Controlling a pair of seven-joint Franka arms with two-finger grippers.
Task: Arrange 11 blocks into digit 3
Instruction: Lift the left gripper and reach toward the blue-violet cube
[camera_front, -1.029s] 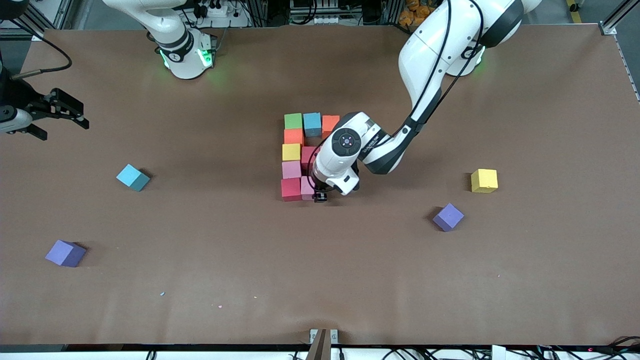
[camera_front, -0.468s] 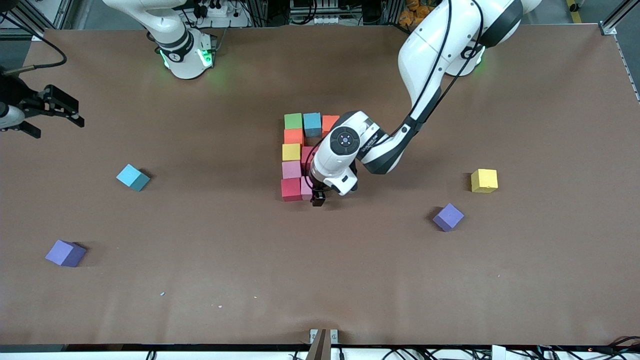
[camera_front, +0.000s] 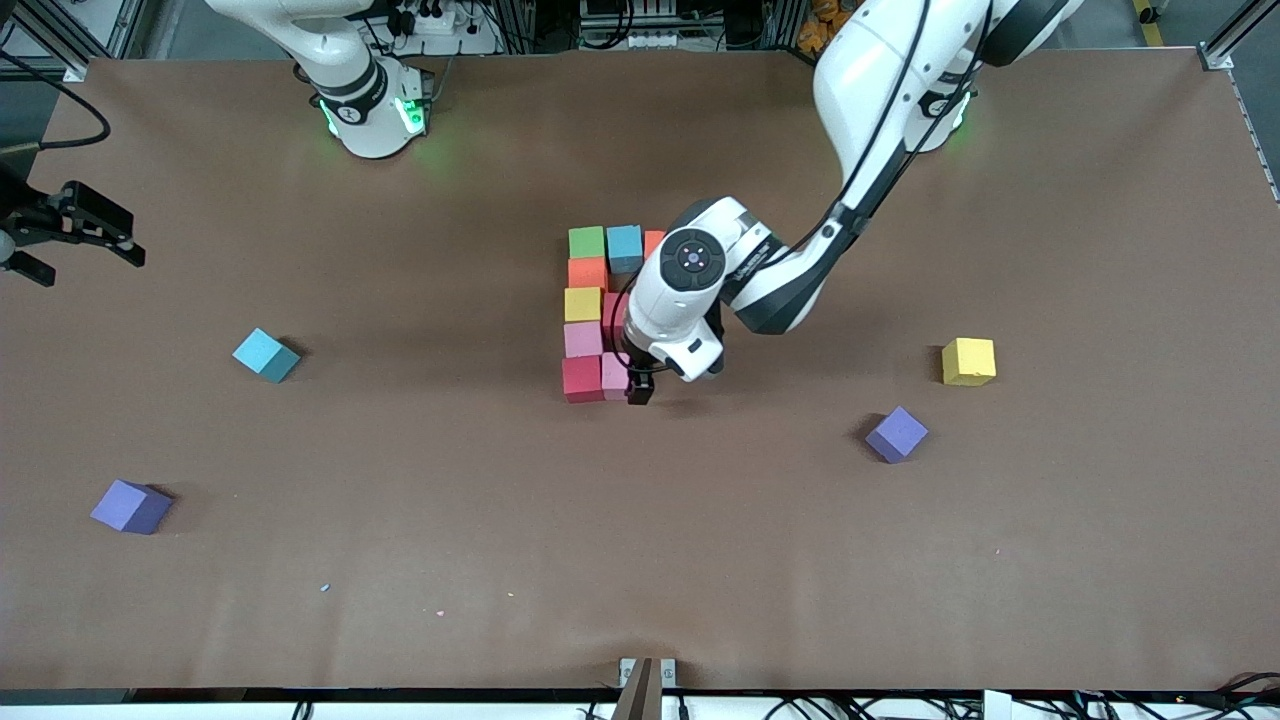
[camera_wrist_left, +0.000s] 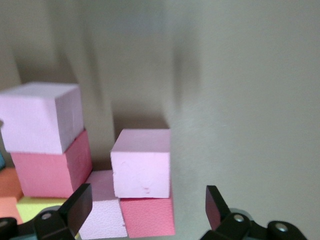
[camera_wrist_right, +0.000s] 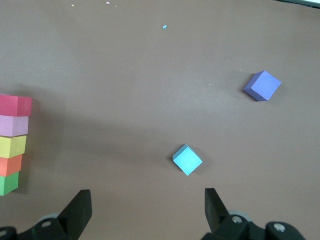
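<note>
Both grippers open: left gripper (camera_front: 640, 392) over pink block (camera_front: 614, 377); right gripper (camera_front: 75, 235) waits.

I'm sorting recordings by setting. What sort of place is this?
Probably a robotics lab: two arms mounted at a brown table, aluminium framing and loose cables along its edges, foam blocks as practice objects.

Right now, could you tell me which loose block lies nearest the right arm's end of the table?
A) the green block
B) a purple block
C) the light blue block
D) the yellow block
B: a purple block lies closest to the right arm's end of the table, further toward it than the light blue block; the yellow block lies toward the left arm's end.
</note>
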